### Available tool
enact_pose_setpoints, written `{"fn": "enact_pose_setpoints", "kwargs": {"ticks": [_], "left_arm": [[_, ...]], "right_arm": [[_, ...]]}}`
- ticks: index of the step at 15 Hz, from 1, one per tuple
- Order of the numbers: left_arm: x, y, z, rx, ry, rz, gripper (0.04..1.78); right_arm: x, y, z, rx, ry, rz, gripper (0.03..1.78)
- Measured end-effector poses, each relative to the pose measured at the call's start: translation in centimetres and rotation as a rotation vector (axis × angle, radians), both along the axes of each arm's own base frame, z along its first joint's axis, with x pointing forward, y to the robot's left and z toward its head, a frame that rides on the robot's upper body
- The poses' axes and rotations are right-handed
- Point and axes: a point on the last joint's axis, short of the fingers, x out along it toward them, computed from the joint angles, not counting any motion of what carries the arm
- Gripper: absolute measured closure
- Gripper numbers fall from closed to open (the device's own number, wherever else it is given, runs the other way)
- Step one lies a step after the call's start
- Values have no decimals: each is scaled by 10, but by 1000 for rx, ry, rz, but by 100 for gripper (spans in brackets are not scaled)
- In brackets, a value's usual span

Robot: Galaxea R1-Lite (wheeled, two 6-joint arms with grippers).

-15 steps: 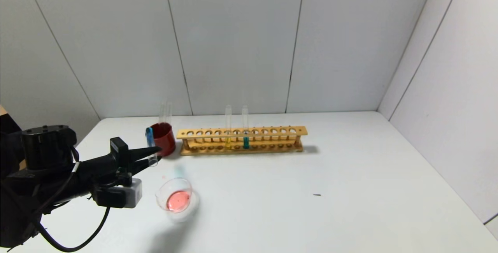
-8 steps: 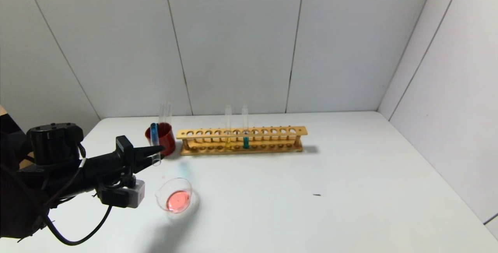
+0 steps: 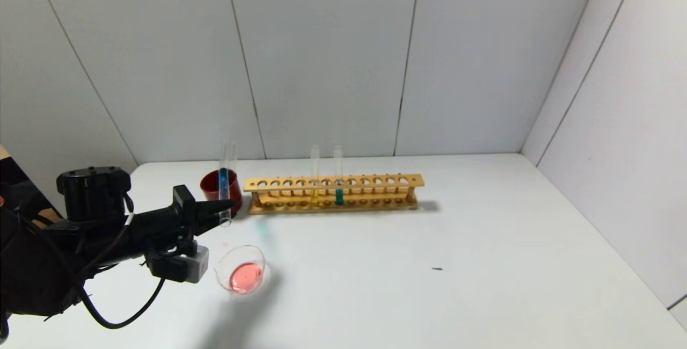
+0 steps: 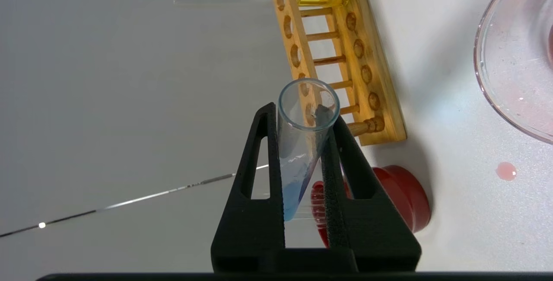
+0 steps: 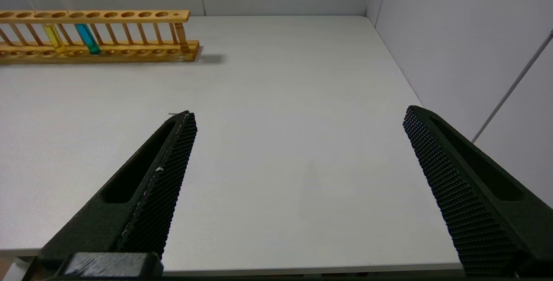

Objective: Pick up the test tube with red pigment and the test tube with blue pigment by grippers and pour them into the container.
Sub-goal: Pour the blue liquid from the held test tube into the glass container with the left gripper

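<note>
One pour looks done, since I see pink liquid in the container (image 3: 241, 275) just below my left jaws (image 3: 224, 211), which clench the test tube with blue pigment (image 3: 224, 194) unpoured, right jaws (image 5: 298, 177) released.

Blue liquid in clear glass test tube (image 3: 224, 190), mid-left of head frame, clamped btwn black fingers (image 4: 259, 173) of left gripper (image 3: 225, 211); grey-white box (image 3: 197, 266) under it. Dark red cup (image 3: 213, 184) behind tube. Clear glass dish (image 3: 241, 271), lower left-centre, w/ pink-red liquid; small pink drop (image 4: 506, 170) on white table (image 3: 429, 263), right side of left wrist frame. Tan wooden rack (image 3: 333, 193), centre, w/ yellow-liquid tube (image 3: 314, 177) & teal-liquid tube (image 3: 338, 177). Right gripper (image 5: 298, 116) black, pads (image 5: 449, 177) w/ fine diamond-grid texture. Walls pale grey w/ dark seams.
</note>
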Motion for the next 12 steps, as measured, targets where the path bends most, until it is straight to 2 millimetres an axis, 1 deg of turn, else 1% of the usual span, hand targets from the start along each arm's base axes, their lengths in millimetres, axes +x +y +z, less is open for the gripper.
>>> {"fn": "enact_pose_setpoints", "kwargs": {"ticks": [5,12], "left_arm": [[5,0,-5,41,-30,-17,151],[11,8,-4,99,-97,-13,152]], "right_arm": [[0,0,0,0,0,0,6],[0,0,0,1,0,0,6]]}}
